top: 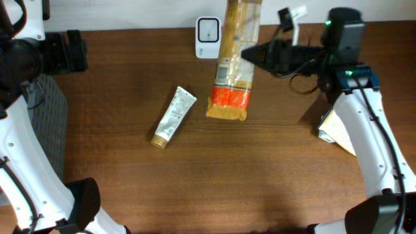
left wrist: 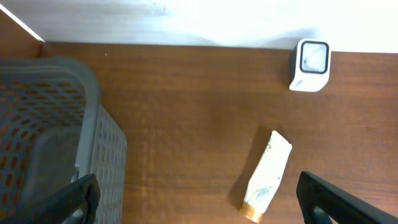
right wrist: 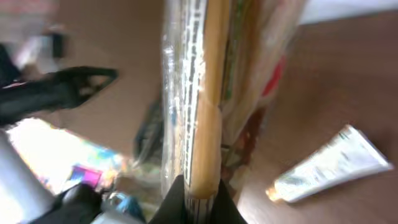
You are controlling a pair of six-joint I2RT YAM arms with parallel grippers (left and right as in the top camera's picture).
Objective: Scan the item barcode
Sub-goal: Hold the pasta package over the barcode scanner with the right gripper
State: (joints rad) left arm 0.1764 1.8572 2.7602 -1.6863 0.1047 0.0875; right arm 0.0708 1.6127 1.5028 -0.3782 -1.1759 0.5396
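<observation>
Right wrist view, nearest first: right gripper [right wrist: 194, 200] is clamped tight on the side edge of the long clear noodle packet [right wrist: 202, 93], jaws closed right down on the thin film; packet stands up and away from the camera, blurred; printed strip runs along its seam, cannot tell if that is the barcode; beyond it the tube [right wrist: 329, 165] lies flat on the table [top: 130, 182], untouched.

Progress, as a judgement: pick-up is done, item is off the table and brought to the back edge; in the overhead view its top end sits just beside the white scanner [top: 208, 38], partly overlapping it in the picture; which face points at the scanner window I cannot tell, so whether the scan has registered is unknown; left to do is likely to square the code to the window, then put the item away; tube not yet scanned.

Pose: right arm reaches from the near right corner up and inward, wrist turned toward the left, gripper level and side-on to the packet; left gripper [left wrist: 199, 208] hangs with jaws spread fully wide, holding nothing, parked high at the left beside the grey basket [left wrist: 50, 137], well apart from the packet; scanner far off in its view.
</observation>
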